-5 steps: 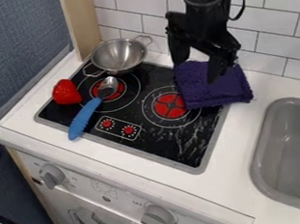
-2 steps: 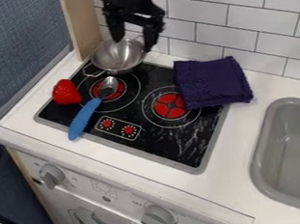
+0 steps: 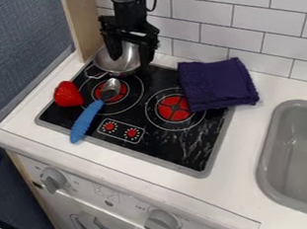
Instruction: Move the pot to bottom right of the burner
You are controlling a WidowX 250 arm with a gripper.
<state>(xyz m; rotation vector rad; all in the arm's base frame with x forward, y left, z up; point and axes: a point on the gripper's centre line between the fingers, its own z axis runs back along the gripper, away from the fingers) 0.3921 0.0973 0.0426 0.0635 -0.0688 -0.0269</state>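
Standing at upper left: the metal pot [image 3: 129, 63], on the far corner of the black stove top [image 3: 179, 152].
Pot's lie: mouth up; its visible loop handle points to the lower left, the long axis slanting from there towards upper right.
Fingers of the gripper [image 3: 130, 62]: open, pointing down, one over the bowl and the other at its right side; whether they touch it, I cannot tell.
Spoon [image 3: 84, 122]: just below the pot, blue handle to the lower left, its bowl over the left burner [image 3: 122, 90].
Strawberry [image 3: 67, 94]: left of the spoon.
Right burner [image 3: 174, 108]: centre.
Purple cloth [image 3: 216, 85]: upper right, overlapping the stove's edge.
Sink [image 3: 297, 146]: right edge.
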